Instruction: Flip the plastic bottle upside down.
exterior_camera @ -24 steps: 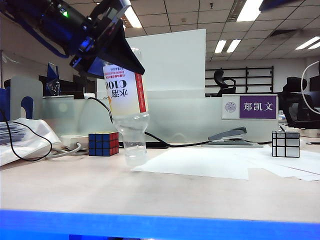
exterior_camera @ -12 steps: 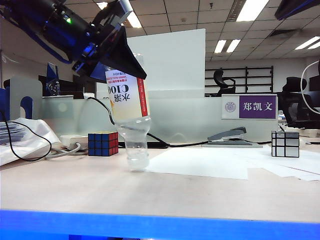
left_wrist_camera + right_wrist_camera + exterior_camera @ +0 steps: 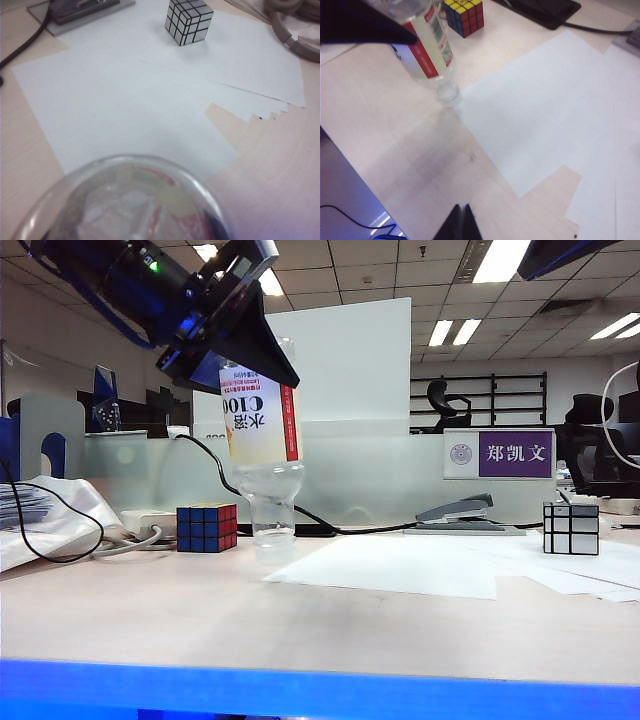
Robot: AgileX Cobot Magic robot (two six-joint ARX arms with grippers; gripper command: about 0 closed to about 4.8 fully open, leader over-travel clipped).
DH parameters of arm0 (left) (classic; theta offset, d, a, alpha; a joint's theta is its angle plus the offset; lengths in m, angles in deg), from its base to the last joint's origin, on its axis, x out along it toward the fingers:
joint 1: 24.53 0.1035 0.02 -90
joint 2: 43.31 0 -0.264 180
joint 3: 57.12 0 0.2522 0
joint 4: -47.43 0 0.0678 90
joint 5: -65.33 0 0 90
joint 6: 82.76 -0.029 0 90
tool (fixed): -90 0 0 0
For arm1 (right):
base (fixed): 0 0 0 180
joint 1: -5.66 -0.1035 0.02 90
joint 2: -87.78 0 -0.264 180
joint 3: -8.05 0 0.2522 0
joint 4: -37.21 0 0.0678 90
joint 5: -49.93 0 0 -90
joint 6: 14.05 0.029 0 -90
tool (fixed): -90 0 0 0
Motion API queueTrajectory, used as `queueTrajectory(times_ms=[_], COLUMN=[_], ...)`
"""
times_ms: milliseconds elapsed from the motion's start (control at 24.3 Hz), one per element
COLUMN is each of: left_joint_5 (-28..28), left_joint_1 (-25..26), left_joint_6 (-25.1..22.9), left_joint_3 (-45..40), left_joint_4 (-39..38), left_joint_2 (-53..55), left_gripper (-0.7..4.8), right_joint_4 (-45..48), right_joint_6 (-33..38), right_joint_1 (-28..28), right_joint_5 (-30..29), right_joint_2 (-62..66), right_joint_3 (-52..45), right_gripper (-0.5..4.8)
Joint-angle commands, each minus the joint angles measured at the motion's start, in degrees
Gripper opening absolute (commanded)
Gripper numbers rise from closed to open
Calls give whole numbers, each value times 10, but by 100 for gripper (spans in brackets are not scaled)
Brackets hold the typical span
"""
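In an office with ceiling lights, the black left gripper point(image 3: 262, 358) grasps the clear plastic bottle with cream, red-striped label point(image 3: 262, 425) inverted, its cap low over the pale wood table point(image 3: 300, 625) beside white paper sheets point(image 3: 400, 565). The right gripper point(image 3: 461, 220) is clenched, hovering above the table.

Low exterior view across table point(image 3: 300, 620), both wrist views looking down, all sharing white paper point(image 3: 400, 570).

Bystander items on the surface point(image 3: 150, 620)

A colored Rubik's cube point(image 3: 207, 527) is seen left, a silver mirror cube point(image 3: 571, 528) far right, a stapler point(image 3: 465, 513) between; white paper sheets point(image 3: 400, 567) are spread mid-surface, a purple nameplate point(image 3: 498, 454) is set behind.
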Motion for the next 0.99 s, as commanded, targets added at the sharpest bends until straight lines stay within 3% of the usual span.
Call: queueTrajectory(times_ms=[41,371,988], left_joint_5=[-10,-23,-13], left_joint_1=[-1,-1,-1], left_joint_6=[-19,-37,-38], left_joint_3=[24,74,74], left_joint_4=[-33,-116,-120], left_joint_2=[3,33,35], left_gripper=[-5,-5,-6], right_joint_4=[-8,-8,-8], right_joint_6=[-2,-2,-2], right_joint_1=[-5,-8,-8], right_joint_5=[10,11,11], right_joint_2=[-1,-1,-1], right_joint_3=[2,2,2], right_gripper=[-5,-6,-5])
